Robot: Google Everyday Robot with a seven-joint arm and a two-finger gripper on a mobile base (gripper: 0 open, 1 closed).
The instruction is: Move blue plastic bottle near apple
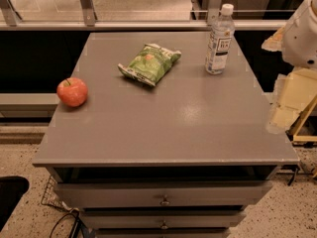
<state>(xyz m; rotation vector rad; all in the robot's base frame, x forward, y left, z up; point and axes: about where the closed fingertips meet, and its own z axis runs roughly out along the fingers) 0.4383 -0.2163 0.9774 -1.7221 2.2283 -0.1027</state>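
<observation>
Blue plastic bottle [219,39] upright at far-right corner of counter [163,128]. Green snack bag [149,62] near, to its left. Apple [72,91] at left edge, well apart from bottle. End effector [286,105] off counter's right side; open.

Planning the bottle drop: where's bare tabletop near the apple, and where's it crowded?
Bare: the front half of the table, from the apple across to the right edge; also the strip between apple and snack bag. Busier: the back, with bag at centre and bottle at right. The gripper is off the table's right side.
</observation>
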